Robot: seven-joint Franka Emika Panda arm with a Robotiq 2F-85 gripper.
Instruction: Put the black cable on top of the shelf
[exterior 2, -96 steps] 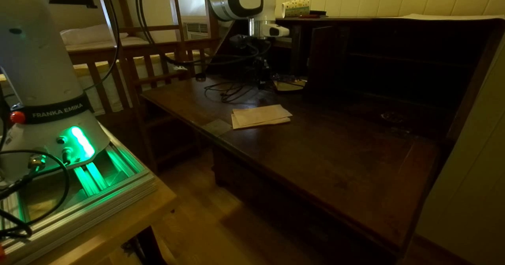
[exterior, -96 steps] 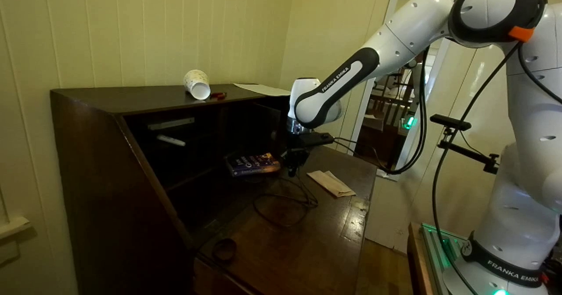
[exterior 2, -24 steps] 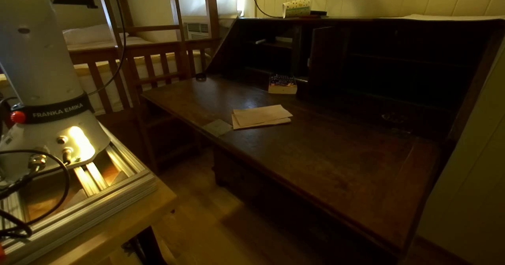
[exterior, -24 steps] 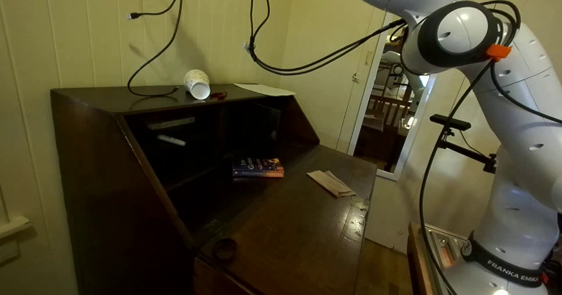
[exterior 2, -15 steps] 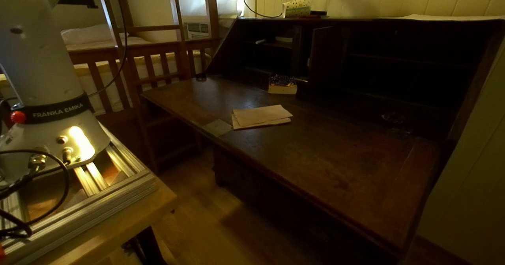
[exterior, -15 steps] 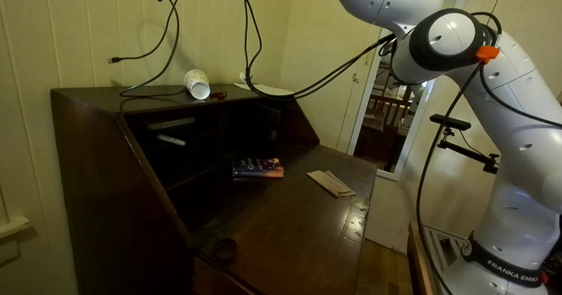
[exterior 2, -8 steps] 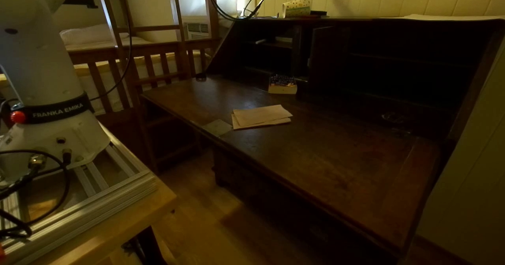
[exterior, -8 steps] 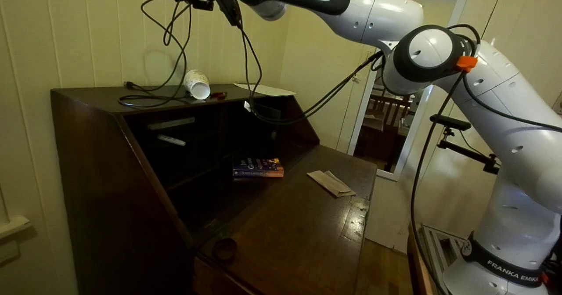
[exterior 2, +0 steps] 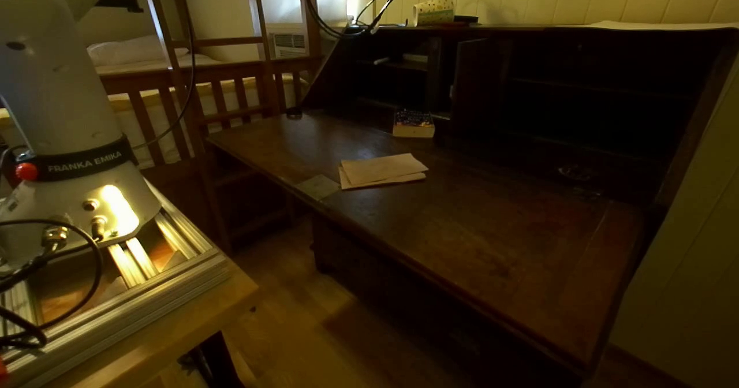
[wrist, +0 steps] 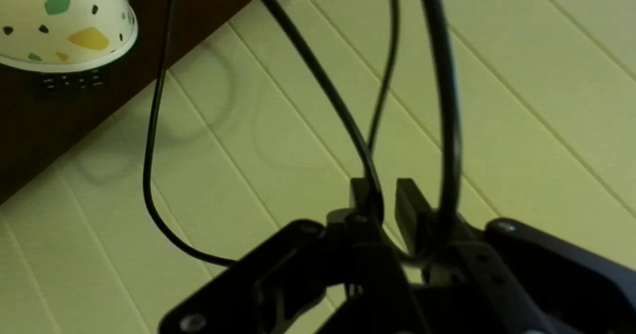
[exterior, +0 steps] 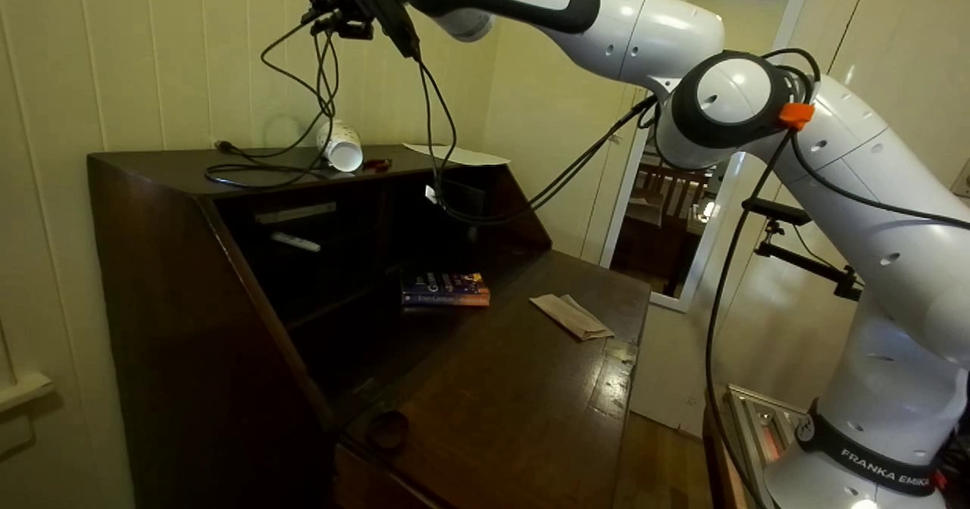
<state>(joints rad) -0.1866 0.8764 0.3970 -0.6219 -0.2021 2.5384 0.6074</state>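
Observation:
The black cable (exterior: 327,107) hangs in loose strands from my gripper (exterior: 312,21), which is above the left part of the shelf's top (exterior: 167,168). Its lower loop and one plug end rest on the top board, beside the cup. In the wrist view, my gripper (wrist: 382,190) has a gap between its fingertips with the wall showing through. The cable (wrist: 448,125) loops loosely through and over the fingers. The shelf's dark top (wrist: 30,140) shows at upper left there. In an exterior view the gripper is above the frame; the shelf (exterior 2: 485,226) shows with its desk board down.
A patterned paper cup (exterior: 341,149) lies on its side on the top board, with a small red item (exterior: 377,165) and a white sheet (exterior: 458,154) to its right. A book (exterior: 445,289) and brown paper (exterior: 572,316) lie on the desk board. The arm's cables hang in front.
The cable has gone from the desk board to the shelf's top with my gripper. In the last half second the gripper has lowered slightly and the hanging strands have drawn closer together.

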